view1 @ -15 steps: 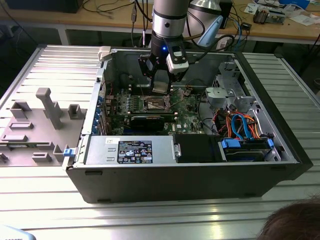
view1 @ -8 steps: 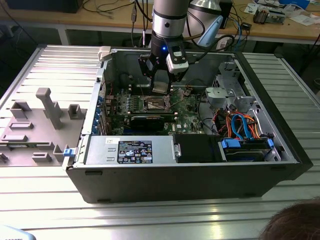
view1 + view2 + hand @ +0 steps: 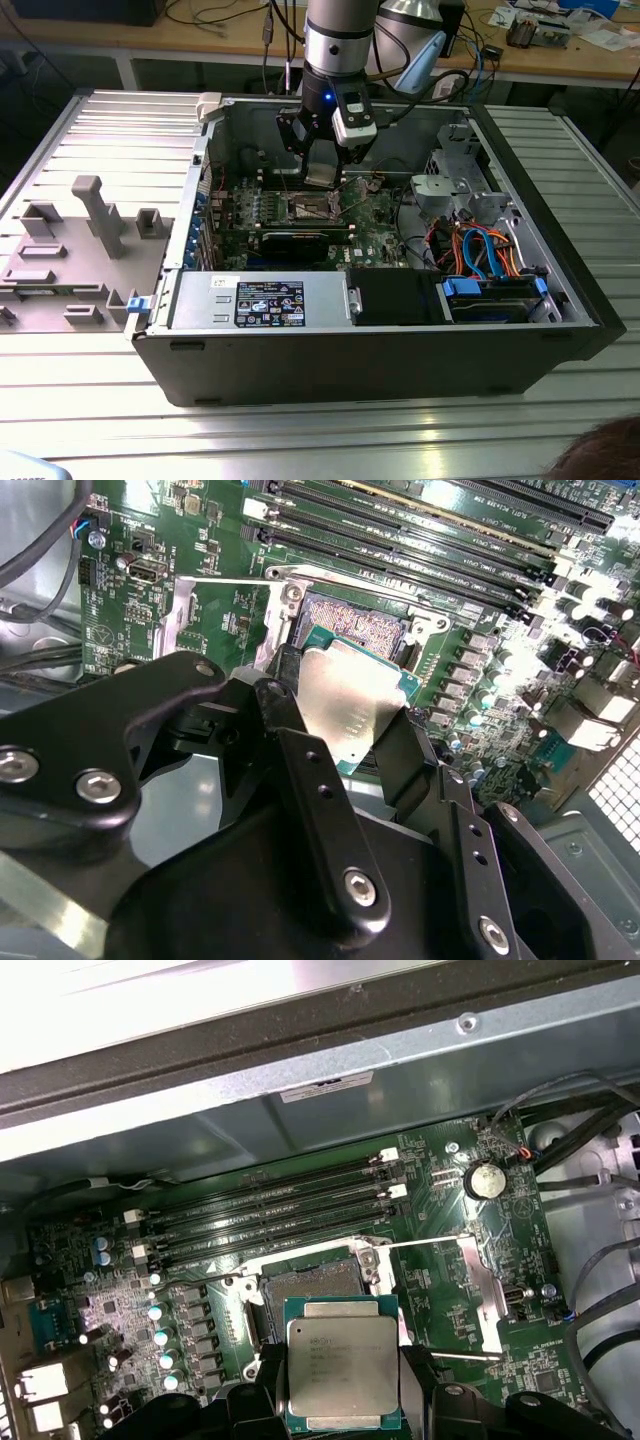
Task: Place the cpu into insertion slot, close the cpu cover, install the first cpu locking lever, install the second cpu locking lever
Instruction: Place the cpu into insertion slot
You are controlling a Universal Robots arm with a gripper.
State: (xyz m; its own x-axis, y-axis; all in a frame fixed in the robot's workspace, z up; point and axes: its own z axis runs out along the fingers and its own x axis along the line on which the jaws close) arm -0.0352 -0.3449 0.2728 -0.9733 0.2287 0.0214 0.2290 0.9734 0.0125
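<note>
My gripper point(image 3: 343, 1392) is shut on the cpu point(image 3: 342, 1358), a flat square chip with a dull silvery top, its black fingers point(image 3: 300, 760) pressing two opposite edges. The cpu point(image 3: 350, 695) hangs level just above the green motherboard, beside and partly over the insertion slot point(image 3: 308, 1285), whose dark centre lies uncovered. The cpu cover point(image 3: 482, 1295), a thin silvery frame, is swung open and lies to one side of the insertion slot point(image 3: 356, 628). In the exterior view the gripper point(image 3: 320, 176) reaches down into the open computer case, right above the slot point(image 3: 308, 208).
Long black memory slots point(image 3: 270, 1215) run beside the socket. A silver power-supply box point(image 3: 262, 298) fills the case's near side, and cables and drive bays point(image 3: 485, 262) crowd the exterior view's right. A grey fixture plate point(image 3: 70, 250) lies outside the case. Case walls point(image 3: 360, 355) enclose the work.
</note>
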